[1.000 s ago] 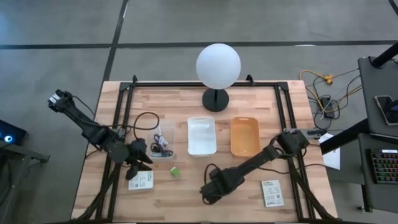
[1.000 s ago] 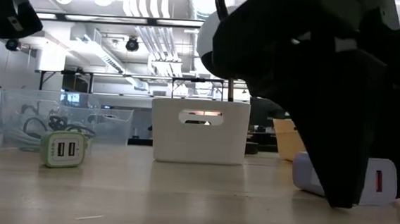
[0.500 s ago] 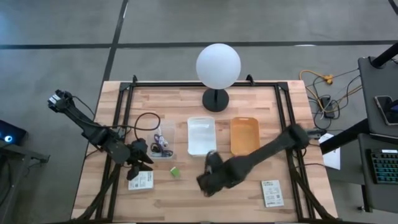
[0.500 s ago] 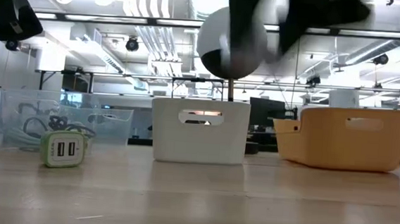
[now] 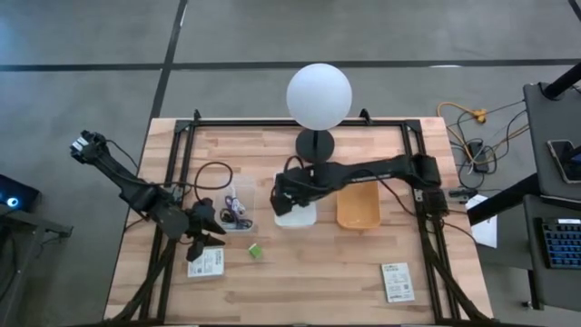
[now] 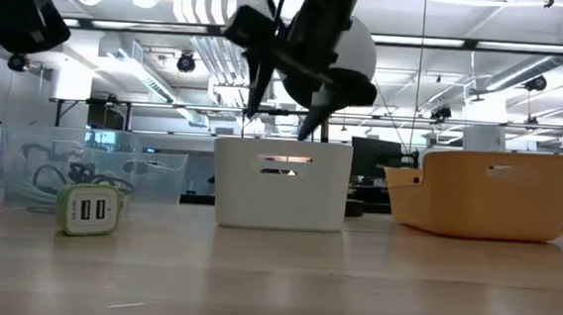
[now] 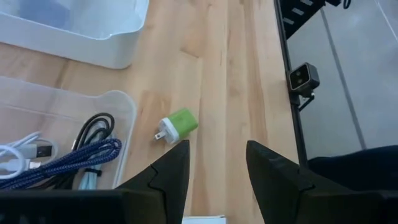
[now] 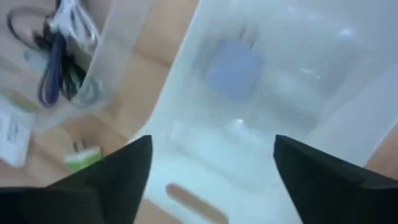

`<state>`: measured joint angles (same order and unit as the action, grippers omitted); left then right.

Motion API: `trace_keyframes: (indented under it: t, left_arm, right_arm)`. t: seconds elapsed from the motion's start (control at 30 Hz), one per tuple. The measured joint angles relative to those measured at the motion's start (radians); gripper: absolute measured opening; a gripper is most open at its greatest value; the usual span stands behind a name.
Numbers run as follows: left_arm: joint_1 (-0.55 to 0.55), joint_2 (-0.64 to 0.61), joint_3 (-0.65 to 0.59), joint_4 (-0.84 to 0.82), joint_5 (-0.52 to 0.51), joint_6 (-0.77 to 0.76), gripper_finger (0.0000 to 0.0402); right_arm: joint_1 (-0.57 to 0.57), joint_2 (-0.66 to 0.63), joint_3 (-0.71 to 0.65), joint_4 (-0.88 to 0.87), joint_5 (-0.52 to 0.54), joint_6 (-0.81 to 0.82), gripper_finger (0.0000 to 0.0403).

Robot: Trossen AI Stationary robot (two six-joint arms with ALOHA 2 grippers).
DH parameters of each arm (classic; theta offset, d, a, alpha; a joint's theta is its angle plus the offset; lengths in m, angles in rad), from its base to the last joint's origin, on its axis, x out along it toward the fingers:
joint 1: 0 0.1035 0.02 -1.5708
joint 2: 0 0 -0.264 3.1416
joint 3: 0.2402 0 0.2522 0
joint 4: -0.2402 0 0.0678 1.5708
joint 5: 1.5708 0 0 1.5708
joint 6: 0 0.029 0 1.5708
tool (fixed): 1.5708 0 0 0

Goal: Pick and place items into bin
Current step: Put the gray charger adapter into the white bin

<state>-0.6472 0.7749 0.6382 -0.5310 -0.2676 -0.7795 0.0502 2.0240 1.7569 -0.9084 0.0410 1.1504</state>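
My right gripper (image 5: pixel 289 193) (image 8: pixel 212 143) hangs open above the white bin (image 5: pixel 297 214), its fingers spread wide over the bin's inside. A grey-blue adapter (image 8: pixel 235 70) lies on the bin's floor below it. My left gripper (image 5: pixel 211 229) (image 7: pixel 217 146) is open and holds nothing, hovering by the clear bin (image 5: pixel 238 204) that holds purple, black and white cables (image 7: pixel 74 158). A green plug (image 5: pixel 256 251) (image 7: pixel 177 126) lies on the table just beyond the left fingers. One white packet (image 5: pixel 207 264) lies flat under the left arm, another (image 5: pixel 397 282) near the right near corner.
An orange bin (image 5: pixel 358 200) stands right of the white bin. A globe lamp (image 5: pixel 318 95) stands on its black base (image 5: pixel 315 145) behind both bins. Black frame rails (image 5: pixel 182 182) run along the table's left and right sides. Bare wood lies along the near middle.
My right gripper has swung from low over the table's near middle, up and toward the far edge, and now hangs over the white bin. The adapter that lay on the table beside it a second ago is gone from there; it now lies in the white bin.
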Motion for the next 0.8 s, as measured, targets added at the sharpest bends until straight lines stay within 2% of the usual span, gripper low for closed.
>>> trace_keyframes:
  t: [0.07,0.13,0.27,0.47,0.6,0.67,0.8]
  left_arm:
    - [0.000,-0.007,-0.001,0.000,0.000,0.000,0.0141]
    - [0.000,-0.008,-0.001,0.000,0.000,0.000,0.0141]
    - [0.000,-0.010,-0.002,0.000,0.001,0.009,0.0141]
    - [0.000,0.004,-0.004,0.003,0.012,0.133,0.0141]
    - [-0.001,0.069,-0.006,0.006,0.097,0.272,0.0141]
    - [-0.002,0.113,-0.006,0.006,0.138,0.295,0.0141]
    - [-0.002,0.178,-0.003,0.009,0.204,0.289,0.0141]
  right_arm:
    - [0.027,-0.017,0.004,0.008,-0.002,-0.018,0.0339]
    - [0.075,-0.041,0.005,0.012,0.043,-0.082,0.0345]
    - [0.186,-0.043,0.026,0.018,0.094,-0.243,0.0337]
    - [0.282,0.107,0.062,0.205,0.099,-0.287,0.0326]
    - [0.309,0.261,0.209,0.267,0.151,-0.375,0.0326]
    - [0.322,0.344,0.319,0.184,0.218,-0.387,0.0326]
    - [0.331,0.490,0.533,0.008,0.375,-0.304,0.0326]
